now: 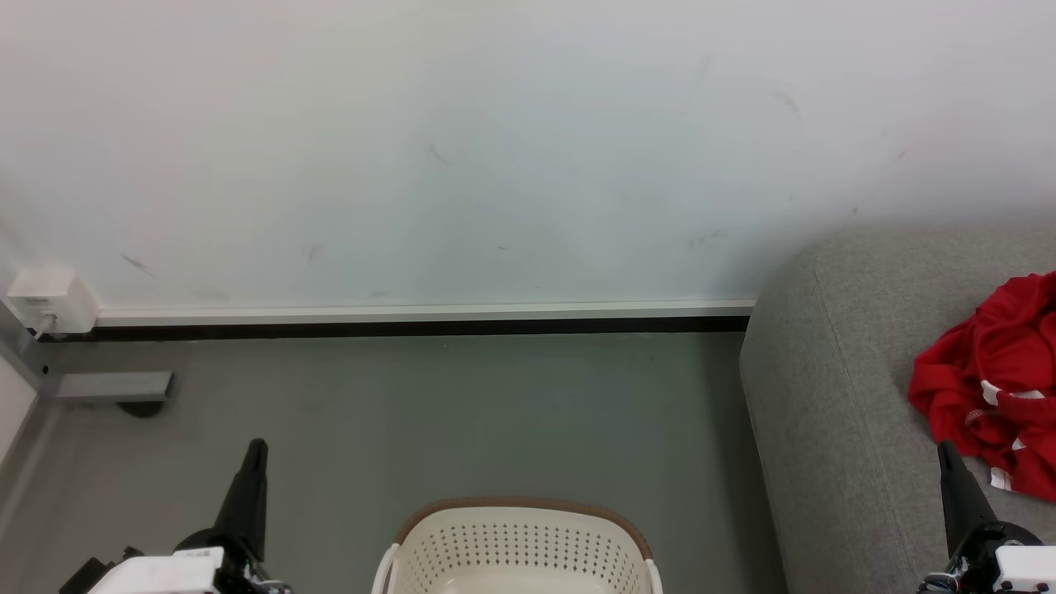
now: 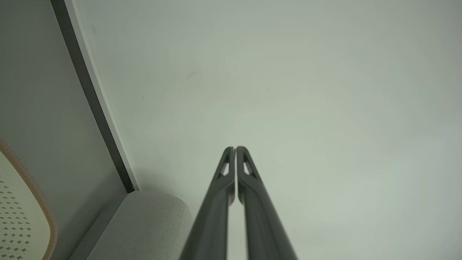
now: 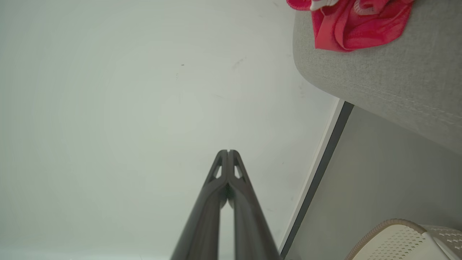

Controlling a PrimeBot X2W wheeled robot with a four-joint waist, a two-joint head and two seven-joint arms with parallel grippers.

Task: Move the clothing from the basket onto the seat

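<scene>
1. Head view: the clothing (image 1: 1002, 388) lies in a crumpled red heap on the seat (image 1: 833, 412), at the picture's right edge.
2. The basket (image 1: 520, 540) stands on the grey floor (image 1: 495, 412), near the seat and to its left, apart from the heap.
3. The left end effector (image 1: 256, 452) hangs over the floor left of the basket, fingers pressed together, holding nothing.
4. The right end effector (image 1: 948, 452) hovers over the seat just beside the clothing, likewise closed and empty; its tips meet in the right wrist view.

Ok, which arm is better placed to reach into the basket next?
Probably left: the left gripper hangs over the floor nearer the basket, while the right gripper is out over the seat beside the clothing. Both are shut.
</scene>
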